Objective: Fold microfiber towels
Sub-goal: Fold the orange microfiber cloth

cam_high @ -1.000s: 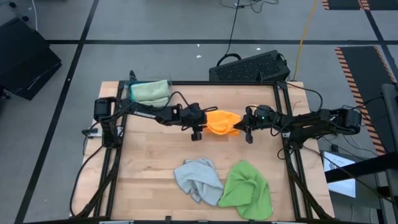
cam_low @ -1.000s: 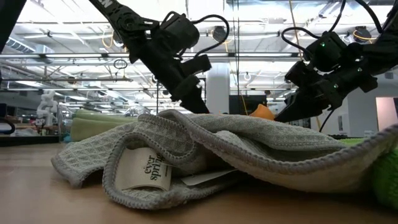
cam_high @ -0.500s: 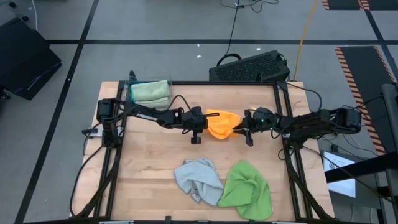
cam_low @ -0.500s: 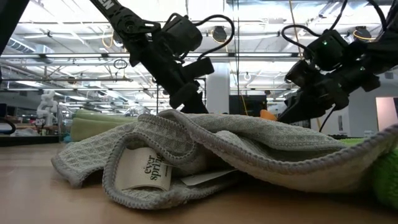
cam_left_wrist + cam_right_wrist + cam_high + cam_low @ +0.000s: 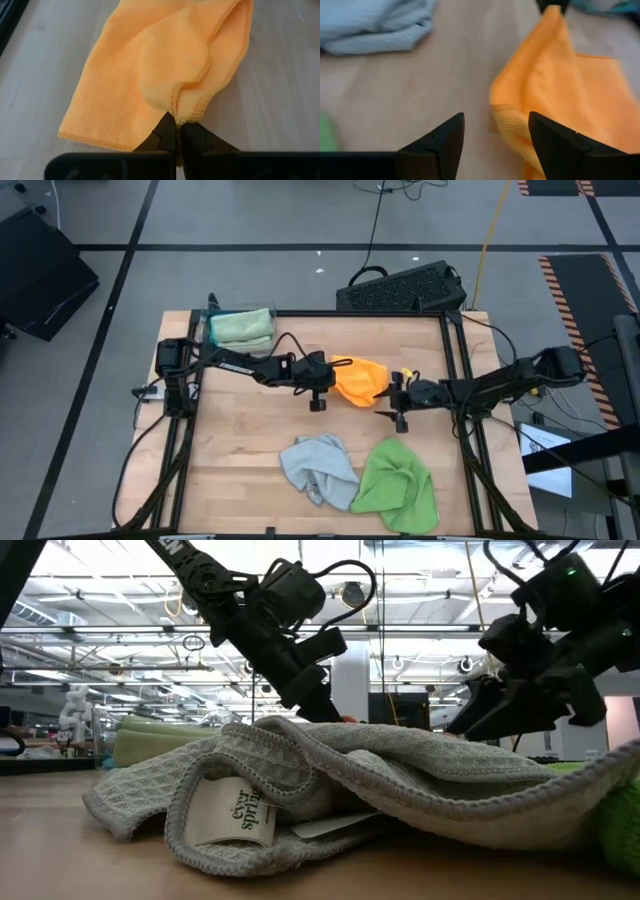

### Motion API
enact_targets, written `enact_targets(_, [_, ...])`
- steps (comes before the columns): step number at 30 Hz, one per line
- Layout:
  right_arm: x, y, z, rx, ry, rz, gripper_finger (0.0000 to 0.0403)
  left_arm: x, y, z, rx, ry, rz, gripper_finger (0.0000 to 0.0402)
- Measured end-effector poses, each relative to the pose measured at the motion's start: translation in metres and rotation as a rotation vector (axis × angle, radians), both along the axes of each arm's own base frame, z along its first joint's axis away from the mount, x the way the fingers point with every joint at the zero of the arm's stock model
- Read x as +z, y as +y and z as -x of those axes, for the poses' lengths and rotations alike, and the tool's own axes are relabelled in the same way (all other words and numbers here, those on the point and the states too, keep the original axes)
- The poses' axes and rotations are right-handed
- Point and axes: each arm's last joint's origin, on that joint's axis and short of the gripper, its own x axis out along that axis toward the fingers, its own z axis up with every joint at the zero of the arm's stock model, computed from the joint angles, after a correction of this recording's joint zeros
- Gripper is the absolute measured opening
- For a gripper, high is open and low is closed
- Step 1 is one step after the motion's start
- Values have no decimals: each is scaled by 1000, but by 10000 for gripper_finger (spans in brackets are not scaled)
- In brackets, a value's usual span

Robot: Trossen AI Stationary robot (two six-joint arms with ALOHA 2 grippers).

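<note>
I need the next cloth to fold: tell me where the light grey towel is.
In the high view the light grey towel lies crumpled near the table's front edge, touching the bright green towel on its right, in front of the orange towel.

A bunched towel [image 5: 360,380] lay at the middle of the surface [image 5: 240,440], between the left pincer [image 5: 330,373] touching its left edge and the right pincer [image 5: 392,393] just beside its right. Two crumpled towels [image 5: 318,467] [image 5: 398,484] lay side by side near the front edge. Folded towels [image 5: 241,327] sat stacked at the back left corner.
</note>
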Motion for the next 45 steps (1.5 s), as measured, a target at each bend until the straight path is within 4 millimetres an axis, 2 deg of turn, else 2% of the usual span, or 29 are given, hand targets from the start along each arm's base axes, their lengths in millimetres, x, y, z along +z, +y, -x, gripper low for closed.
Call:
enact_targets(6, [-3,4,-4,-66,-21,9,215,0,0,0,4,-5,3,7])
enact_targets(13, [-16,2,-11,-51,-1,53,204,0,0,0,16,-5,17,9])
enact_targets(16, [-21,0,-13,-60,4,59,166,0,0,0,17,-3,17,6])
enact_targets(19, [-24,0,-15,-60,-4,68,102,0,0,0,16,-3,17,6])
enact_targets(22, [-26,-1,-16,-60,-1,69,28,0,1,0,54,-2,0,28])
enact_targets(23, [-27,-1,-16,-57,6,74,14,0,2,0,78,0,-14,41])
enact_targets(31, [-27,-2,-16,-76,7,88,7,0,-6,-1,79,11,-91,154])
enact_targets(36, [-26,-2,-16,-76,3,91,6,0,-11,-1,75,7,-82,191])
enact_targets(41, [-25,-1,-16,-76,-8,89,3,-9,-9,-5,105,-3,-31,184])
enact_targets(45, [-25,-2,-16,-77,-10,87,3,-17,-12,-7,86,9,-61,132])
